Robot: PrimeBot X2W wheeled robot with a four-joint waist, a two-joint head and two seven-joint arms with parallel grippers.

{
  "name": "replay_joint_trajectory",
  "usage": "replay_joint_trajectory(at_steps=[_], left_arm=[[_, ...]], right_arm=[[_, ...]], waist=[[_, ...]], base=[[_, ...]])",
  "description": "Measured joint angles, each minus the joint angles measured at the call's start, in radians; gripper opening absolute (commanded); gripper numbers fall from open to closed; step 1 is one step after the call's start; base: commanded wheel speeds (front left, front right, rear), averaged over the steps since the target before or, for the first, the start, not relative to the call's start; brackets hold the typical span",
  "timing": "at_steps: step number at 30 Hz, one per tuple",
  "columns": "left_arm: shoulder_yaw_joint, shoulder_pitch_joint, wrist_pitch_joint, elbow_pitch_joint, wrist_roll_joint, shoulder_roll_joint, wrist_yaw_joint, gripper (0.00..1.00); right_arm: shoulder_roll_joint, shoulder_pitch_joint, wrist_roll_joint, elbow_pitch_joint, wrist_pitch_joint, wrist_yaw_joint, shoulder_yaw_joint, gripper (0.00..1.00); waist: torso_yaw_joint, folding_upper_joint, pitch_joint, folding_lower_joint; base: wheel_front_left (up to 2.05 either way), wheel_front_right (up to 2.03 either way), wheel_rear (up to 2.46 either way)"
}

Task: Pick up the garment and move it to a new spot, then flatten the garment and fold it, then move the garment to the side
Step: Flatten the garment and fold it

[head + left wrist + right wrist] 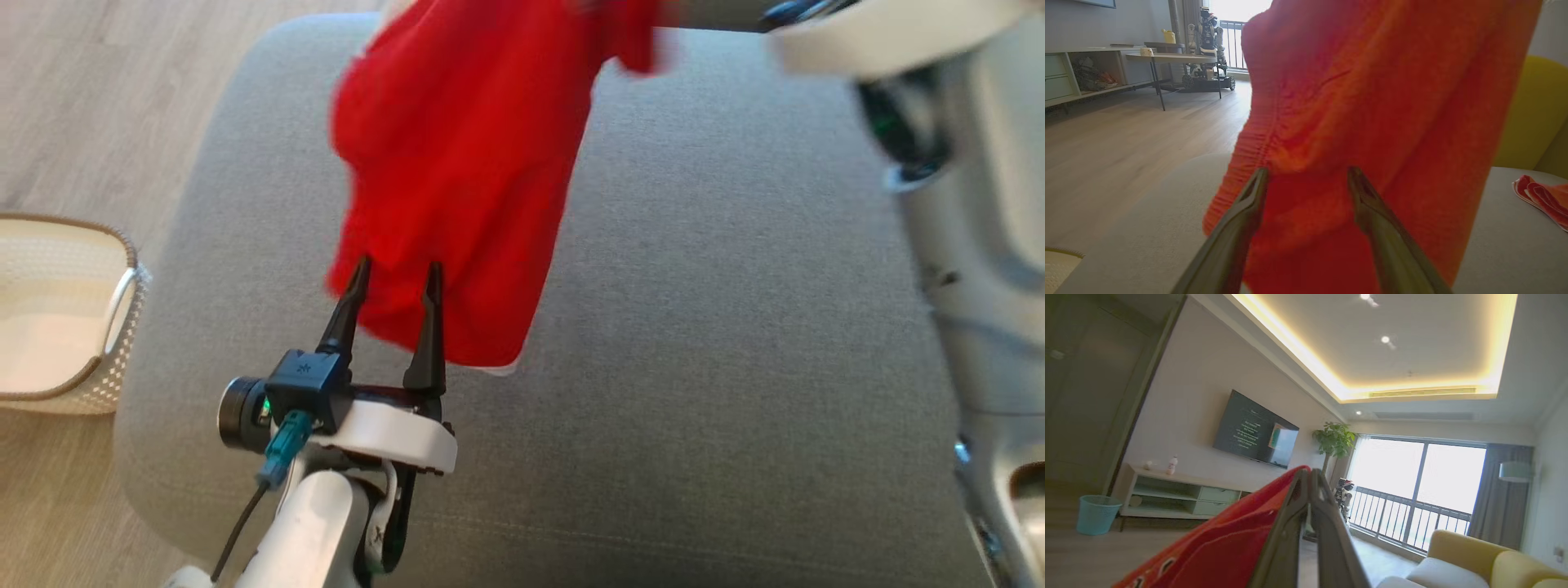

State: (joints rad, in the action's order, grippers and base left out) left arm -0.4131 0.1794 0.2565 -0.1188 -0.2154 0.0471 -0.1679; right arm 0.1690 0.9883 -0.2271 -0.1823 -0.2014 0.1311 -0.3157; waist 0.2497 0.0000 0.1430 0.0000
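The closed right end effector (1310, 472) holds the red garment (465, 163) over the grey cushion (735, 327), before the wide-open left end effector (398, 264); a basket (131, 335) stands beside the cushion's left edge.

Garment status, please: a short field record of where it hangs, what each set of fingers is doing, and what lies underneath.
garment: red, lifted, hanging in the air, blurred
right gripper: fingers shut on the garment's upper part
left gripper: fingers open, tips at the garment's lower part, not closed on it
below: grey cushion
nearby: pale basket on the floor, on the robot's left
stage: not yet laid flat or folded
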Motion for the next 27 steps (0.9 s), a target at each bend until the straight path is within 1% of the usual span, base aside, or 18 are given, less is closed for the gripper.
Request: replay_joint_trajectory(at_steps=[2, 5, 6, 7, 9, 11, 12, 14, 17, 18, 19, 20, 24, 27], left_arm=[[0.0, -0.009, 0.0, 0.0, -0.003, 0.0, -0.001, 1.0], [0.001, -0.017, 0.0, 0.001, -0.007, 0.0, -0.001, 1.0], [0.003, -0.016, 0.0, 0.001, -0.007, 0.0, -0.001, 1.0], [0.003, -0.016, 0.0, 0.001, -0.007, 0.0, -0.001, 1.0], [0.001, -0.016, 0.0, -0.001, -0.005, 0.0, 0.0, 1.0], [-0.004, -0.014, 0.0, -0.003, -0.005, 0.0, 0.001, 1.0], [-0.005, -0.013, 0.0, -0.003, -0.005, 0.0, 0.001, 1.0], [-0.001, -0.012, 0.0, -0.003, -0.005, 0.0, 0.0, 1.0], [0.005, -0.009, 0.0, -0.004, 0.01, 0.0, 0.001, 1.0], [0.005, -0.009, 0.0, -0.004, 0.01, 0.0, 0.001, 1.0], [0.008, -0.007, 0.0, -0.007, 0.015, 0.0, 0.001, 1.0], [0.01, -0.006, 0.0, -0.007, 0.015, 0.0, 0.001, 1.0], [0.017, -0.003, 0.0, -0.007, 0.02, 0.0, 0.002, 1.0], [0.025, -0.003, 0.0, -0.008, 0.021, 0.0, 0.007, 1.0]], right_arm=[[0.016, -0.02, 0.018, -0.065, 0.034, 0.0, 0.085, 0.0], [0.044, -0.098, 0.056, -0.162, 0.052, 0.0, 0.179, 0.0], [0.047, -0.128, 0.07, -0.208, 0.052, 0.0, 0.211, 0.25], [0.057, -0.156, 0.106, -0.264, 0.053, 0.0, 0.236, 1.0], [0.083, -0.204, 0.23, -0.4, 0.079, 0.0, 0.318, 1.0], [0.089, -0.241, 0.304, -0.51, 0.099, 0.0, 0.45, 1.0], [0.085, -0.255, 0.332, -0.533, 0.095, 0.0, 0.495, 1.0], [0.05, -0.262, 0.37, -0.547, 0.059, 0.0, 0.533, 1.0], [-0.029, -0.259, 0.387, -0.546, 0.002, 0.0, 0.523, 1.0], [-0.029, -0.259, 0.387, -0.546, 0.002, 0.0, 0.523, 1.0], [-0.058, -0.263, 0.377, -0.539, -0.02, 0.0, 0.49, 1.0], [-0.063, -0.268, 0.361, -0.526, -0.029, 0.0, 0.468, 1.0], [-0.071, -0.334, 0.255, -0.383, -0.047, 0.0, 0.367, 1.0], [-0.079, -0.453, 0.195, -0.223, -0.051, 0.0, 0.3, 1.0]], waist=[[0.012, 0.0, -0.003, 0.0], [0.025, 0.0, 0.003, 0.0], [0.025, 0.0, 0.007, 0.0], [0.025, 0.0, 0.012, 0.0], [0.024, 0.0, 0.023, 0.0], [0.026, 0.0, 0.033, 0.0], [0.025, 0.0, 0.038, 0.0], [0.018, 0.0, 0.045, 0.0], [-0.001, 0.0, 0.053, 0.0], [-0.001, 0.0, 0.053, 0.0], [-0.015, 0.0, 0.055, 0.0], [-0.022, 0.0, 0.055, 0.0], [-0.053, 0.0, 0.05, 0.0], [-0.077, 0.0, 0.047, 0.0]], base=[[0.0, 0.0, 0.0], [0.0, 0.0, 0.0], [0.0, 0.0, 0.0], [0.0, 0.0, 0.0], [0.0, 0.0, 0.0], [0.0, 0.0, 0.0], [0.0, 0.0, 0.0], [0.0, 0.0, 0.0], [0.0, 0.0, 0.0], [0.0, 0.0, 0.0], [0.0, 0.0, 0.0], [0.0, 0.0, 0.0], [0.0, 0.0, 0.0], [0.0, 0.0, 0.0]])
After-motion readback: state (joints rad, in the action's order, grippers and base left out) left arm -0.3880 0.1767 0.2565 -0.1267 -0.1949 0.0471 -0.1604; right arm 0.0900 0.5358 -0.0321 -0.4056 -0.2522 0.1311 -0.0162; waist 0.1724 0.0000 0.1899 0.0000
